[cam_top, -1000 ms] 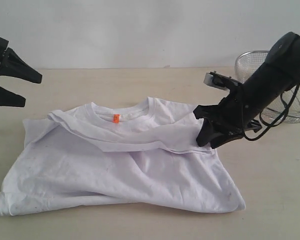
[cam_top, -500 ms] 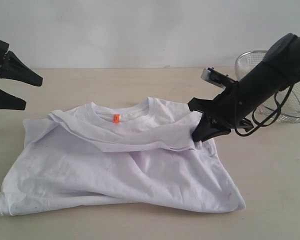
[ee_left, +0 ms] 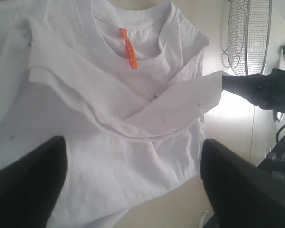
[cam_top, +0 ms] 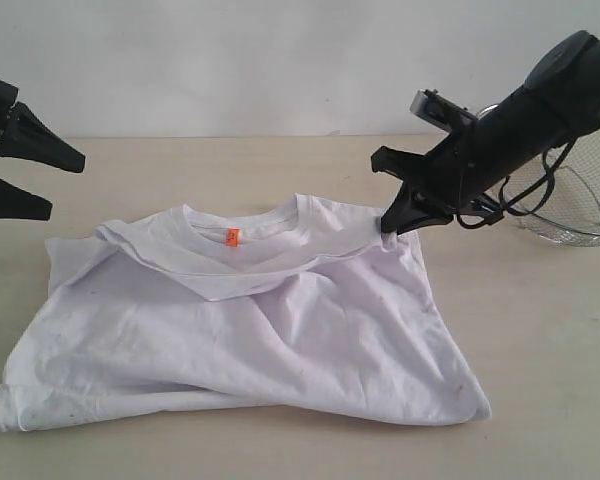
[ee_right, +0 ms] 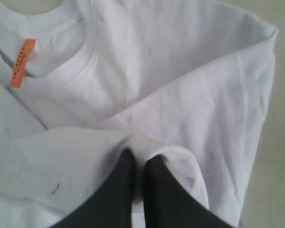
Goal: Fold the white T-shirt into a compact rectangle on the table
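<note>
Shirt [cam_top: 250, 330] lies flat mid-desk [cam_top: 540, 350], collar on the far side, sleeve flaps folded in. R hand [cam_top: 390, 225], open a sec ago, is now clenched on the right flap's corner & has lifted it, so the edge is taut; next fold prob. starting. L hand [cam_top: 67, 184] is released, hovering off the left edge. Bare desk in front & left; basket [cam_top: 580, 200] sits close behind the R arm.

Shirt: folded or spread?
Partly folded: the white T-shirt has flaps laid over its chest; right hand pinches one flap's corner. Not yet a rectangle.
</note>
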